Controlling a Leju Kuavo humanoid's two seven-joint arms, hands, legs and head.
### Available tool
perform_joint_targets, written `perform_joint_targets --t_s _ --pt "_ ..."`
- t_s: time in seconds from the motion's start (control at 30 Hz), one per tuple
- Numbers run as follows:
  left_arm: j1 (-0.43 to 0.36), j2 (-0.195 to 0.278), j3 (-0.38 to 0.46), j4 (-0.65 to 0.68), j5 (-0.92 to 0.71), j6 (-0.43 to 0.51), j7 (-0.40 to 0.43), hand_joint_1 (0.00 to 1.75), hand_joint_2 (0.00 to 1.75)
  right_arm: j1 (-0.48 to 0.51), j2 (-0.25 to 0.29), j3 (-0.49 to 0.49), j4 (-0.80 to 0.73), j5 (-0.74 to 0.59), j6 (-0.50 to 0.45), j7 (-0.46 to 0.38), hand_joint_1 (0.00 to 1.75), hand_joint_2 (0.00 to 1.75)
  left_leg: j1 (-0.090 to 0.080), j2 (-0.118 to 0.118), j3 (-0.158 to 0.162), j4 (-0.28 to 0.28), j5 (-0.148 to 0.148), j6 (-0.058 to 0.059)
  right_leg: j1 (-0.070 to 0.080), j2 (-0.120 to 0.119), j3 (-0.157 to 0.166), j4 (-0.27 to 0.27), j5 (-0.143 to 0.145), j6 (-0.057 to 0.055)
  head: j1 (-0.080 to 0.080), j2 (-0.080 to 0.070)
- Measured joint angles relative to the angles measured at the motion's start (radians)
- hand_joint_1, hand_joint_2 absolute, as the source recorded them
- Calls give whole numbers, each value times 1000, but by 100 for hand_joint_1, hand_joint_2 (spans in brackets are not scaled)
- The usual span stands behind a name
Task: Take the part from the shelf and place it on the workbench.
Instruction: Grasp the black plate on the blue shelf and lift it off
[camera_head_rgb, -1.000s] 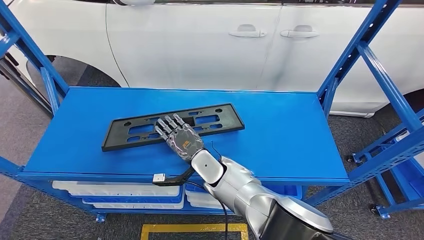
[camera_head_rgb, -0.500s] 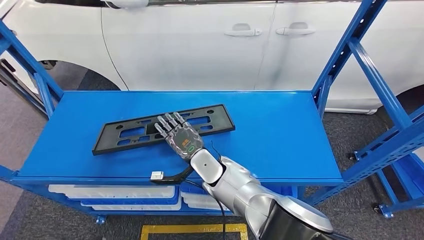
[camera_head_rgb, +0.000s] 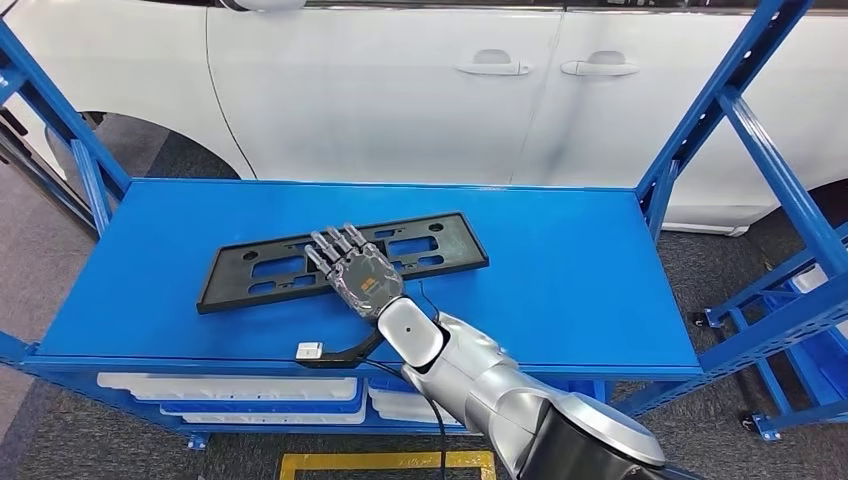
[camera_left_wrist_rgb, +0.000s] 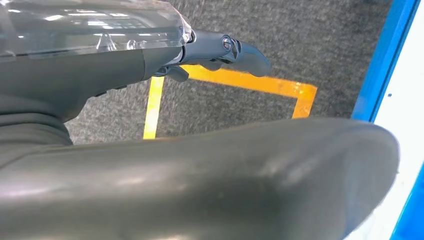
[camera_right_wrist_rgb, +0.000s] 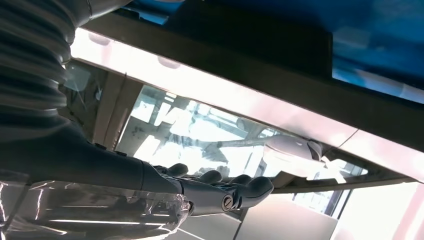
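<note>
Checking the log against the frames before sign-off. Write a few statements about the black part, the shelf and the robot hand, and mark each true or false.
1. The black part lies flat on the blue shelf. True.
2. The right robot hand rests over the part, fingers extended. True.
3. The part has been lifted off the shelf. False: it lies on the shelf top.
4. A red car stands behind the shelf. False: the car is white.
5. White trays sit on a lower level. True.

Head view looked forward and down from high, mid-range, over the blue shelf (camera_head_rgb: 560, 270) toward the white car (camera_head_rgb: 400, 90). Left wrist view faced the floor close up; right wrist view faced that car.
</note>
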Motion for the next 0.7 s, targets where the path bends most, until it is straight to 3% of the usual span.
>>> perform_joint_targets --t_s 0.07,0.1,0.13,0.2,0.27,0.33,0.43,0.47,0.53,0.6,0.63,0.7 --pt "0 0 1 0 0 0 0 0 0 4 -1 0 0 0 0 0 0 175 -1 0 1 0 -3 4 -4 0 -72 132 -42 4 0 0" --pt "1 0 2 0 0 0 0 0 0 6 -2 0 0 0 0 0 0 175 -1 0 2 0 -5 4 -5 0 -90 156 -38 5 0 0" --pt "1 0 2 0 -1 0 0 0 0 7 -3 0 0 0 0 1 0 175 -1 -1 4 0 -6 4 -5 0 -88 140 -15 3 0 0" --pt "1 -1 2 0 -3 0 0 0 0 5 -3 0 0 -1 -1 1 0 175 -2 -2 13 0 -10 0 -3 0 -31 4 64 -8 0 0" --pt "-1 -3 2 0 -4 2 1 0 0 1 -3 0 0 -3 -2 2 0 175 -4 -3 17 0 -14 -7 4 -1 23 -117 110 -21 0 0" --pt "-2 -5 2 0 -5 3 2 0 0 1 -3 0 0 -4 -3 3 0 175 -4 -2 18 -3 -16 -17 9 0 35 -146 110 -26 0 0" --pt "-4 -6 2 0 -6 4 3 0 0 0 -2 0 0 -9 -5 3 0 175 -3 0 16 13 -33 -32 1 0 51 -167 116 -38 0 0" --pt "-5 -6 2 0 -6 4 3 0 0 -1 -2 0 0 -10 -5 3 0 175 -3 1 2 49 -54 -36 -2 -1 57 -174 117 -42 0 0" --pt "-4 -6 2 0 -6 4 3 0 0 0 -2 0 0 -12 -6 3 0 175 -1 1 -60 175 -112 -44 -1 -3 63 -176 115 -48 0 0" --pt "-2 -6 3 0 -6 3 2 0 0 4 -2 0 0 -14 -6 3 0 175 1 1 -115 270 -134 -51 1 -3 64 -174 110 -50 0 0" --pt "-2 -6 4 0 -6 3 2 0 0 5 -2 0 0 -14 -6 2 0 175 1 1 -117 264 -116 -52 1 -2 65 -171 107 -49 0 0" --pt "-2 -6 5 0 -6 1 0 0 0 5 -2 0 0 -14 -5 2 0 175 3 2 -68 150 -42 -54 -1 0 70 -163 97 -44 0 0"
